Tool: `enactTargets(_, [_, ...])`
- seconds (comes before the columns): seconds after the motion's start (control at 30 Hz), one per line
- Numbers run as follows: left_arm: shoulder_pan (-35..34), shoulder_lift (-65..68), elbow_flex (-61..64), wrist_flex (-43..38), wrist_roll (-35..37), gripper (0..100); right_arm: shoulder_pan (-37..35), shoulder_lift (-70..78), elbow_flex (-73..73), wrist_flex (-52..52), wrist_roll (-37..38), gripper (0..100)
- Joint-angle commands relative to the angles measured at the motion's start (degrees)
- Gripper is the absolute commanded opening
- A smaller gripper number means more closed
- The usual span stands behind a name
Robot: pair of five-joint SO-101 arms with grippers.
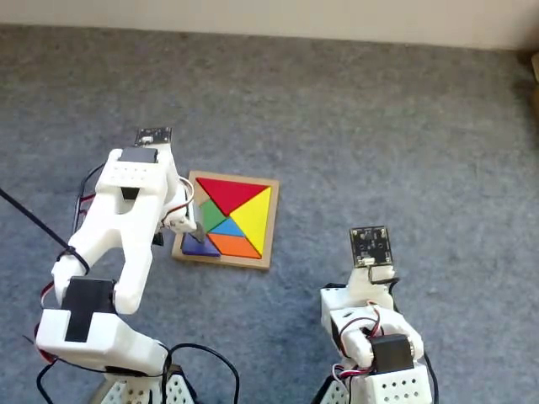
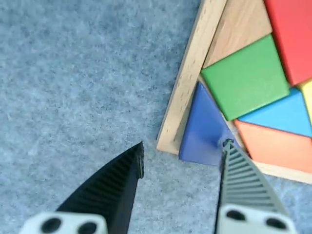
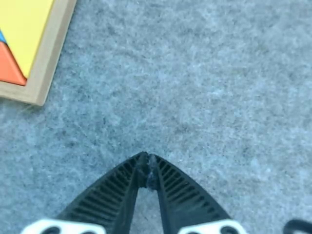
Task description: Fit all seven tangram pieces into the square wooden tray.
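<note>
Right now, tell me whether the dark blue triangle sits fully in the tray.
No: the dark blue triangle overlaps the rim of the tray at one corner.

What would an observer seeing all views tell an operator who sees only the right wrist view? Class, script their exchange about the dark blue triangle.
Operator: Is the dark blue triangle seated?
Observer: No, it lies across the tray's rim at a corner.
Operator: Any gap inside?
Observer: Yes, bare wood shows beside the green piece.
Operator: And the left jaws?
Observer: Open, one fingertip at that triangle's corner by the orange piece.
</note>
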Motion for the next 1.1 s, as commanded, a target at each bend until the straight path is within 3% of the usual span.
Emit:
enactTargets(0.0, [-2.77,-1.27,2.15,-5.8,0.62,24,0.57,-0.84,8.75,-0.13,-0.53,1.6])
enactTargets(0.1, [-3.82,-1.27,4.97,-11.25,0.62,24,0.57,-0.84,8.75,-0.13,-0.53,1.6])
enactTargets(0.93, [-3.82,-1.98,5.58,-11.43,0.7,24,0.57,-0.84,8.75,-0.13,-0.53,1.6])
enactTargets(1.07, [-3.47,-1.98,5.23,-11.69,0.7,11,0.57,-0.84,8.75,-0.13,-0.53,1.6])
